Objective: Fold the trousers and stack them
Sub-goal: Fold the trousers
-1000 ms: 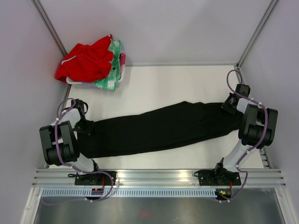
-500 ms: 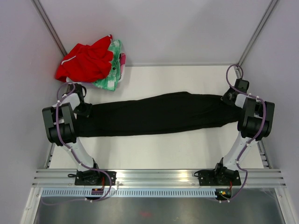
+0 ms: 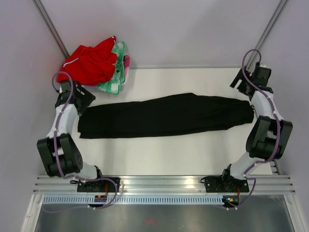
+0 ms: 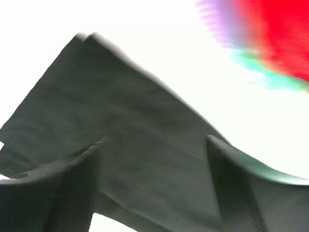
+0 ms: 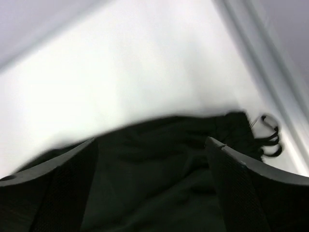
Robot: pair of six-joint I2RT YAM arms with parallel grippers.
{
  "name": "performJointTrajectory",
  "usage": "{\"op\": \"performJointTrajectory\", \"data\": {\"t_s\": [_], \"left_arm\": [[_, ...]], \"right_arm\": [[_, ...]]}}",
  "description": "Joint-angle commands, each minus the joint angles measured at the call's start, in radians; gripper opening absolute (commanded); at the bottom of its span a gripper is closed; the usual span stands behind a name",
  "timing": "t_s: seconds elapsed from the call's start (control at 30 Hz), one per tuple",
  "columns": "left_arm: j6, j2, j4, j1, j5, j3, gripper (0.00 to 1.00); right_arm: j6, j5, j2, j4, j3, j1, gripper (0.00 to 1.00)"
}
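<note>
The black trousers (image 3: 164, 116) lie flat on the white table as one long band running left to right. The waist with its drawstring (image 5: 268, 133) is at the right end, the leg hems (image 4: 82, 43) at the left. My left gripper (image 3: 81, 102) hovers over the hem end, open, its fingers (image 4: 72, 188) wide apart with the cloth (image 4: 130, 125) below them, not between them. Over the waist end my right gripper (image 3: 243, 86) also stands open above the dark fabric (image 5: 159, 164), holding nothing.
A red garment (image 3: 89, 63) with white trim lies heaped on a green-and-pink patterned cloth (image 3: 117, 72) at the back left corner, close to my left gripper. Walls and slanted frame posts (image 3: 263, 36) close in the table on three sides.
Both grippers carried the trousers toward the far side, then opened and let go. Each has lifted away past its end of the garment, which now lies straight and flat.
</note>
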Motion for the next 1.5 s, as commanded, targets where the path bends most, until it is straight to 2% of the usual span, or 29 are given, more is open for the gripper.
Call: {"op": "performJointTrajectory", "data": {"t_s": [0.0,0.07,0.13,0.23,0.33,0.47,0.67,0.83,0.93,1.0,1.1,1.27,1.47], "left_arm": [[0.213,-0.190,0.117,0.001,0.129,-0.012,0.91],[0.284,-0.238,0.095,0.003,0.145,0.004,0.99],[0.380,-0.247,0.048,0.001,0.175,0.037,1.00],[0.462,-0.247,-0.006,0.001,0.160,0.057,1.00],[0.425,-0.252,0.007,0.001,0.196,0.025,1.00],[0.405,-0.227,0.049,0.001,0.250,0.019,1.00],[0.465,-0.269,0.052,0.001,0.165,-0.008,1.00],[0.490,-0.256,0.032,0.025,0.126,-0.067,1.00],[0.459,-0.244,0.087,0.090,0.224,-0.132,1.00],[0.430,-0.198,0.107,0.174,0.281,-0.148,1.00],[0.451,-0.097,0.058,0.231,0.281,-0.110,1.00],[0.538,-0.034,0.061,0.237,0.251,-0.122,1.00],[0.669,0.057,0.078,0.239,0.122,-0.091,1.00]], "right_arm": [[-0.048,0.019,-0.188,-0.052,0.083,-0.002,0.98],[-0.056,0.028,-0.264,-0.010,0.042,-0.002,0.98],[-0.059,0.053,-0.323,0.067,-0.064,-0.002,0.98],[0.048,0.154,-0.412,0.147,-0.162,-0.009,0.98],[0.004,0.119,-0.417,0.019,-0.129,-0.023,0.98],[0.016,0.168,-0.383,-0.055,-0.159,-0.032,0.98],[0.157,0.033,-0.435,0.109,-0.330,-0.048,0.98],[0.173,0.002,-0.316,0.129,-0.282,-0.037,0.98],[0.141,0.007,-0.213,0.083,-0.206,-0.037,0.98],[0.147,-0.019,-0.188,0.093,-0.189,-0.036,0.97],[0.159,-0.058,-0.177,0.135,-0.207,-0.036,0.97],[0.159,-0.058,-0.150,0.181,-0.218,-0.034,0.97],[0.139,-0.016,-0.104,0.175,-0.167,0.027,0.98]]}}
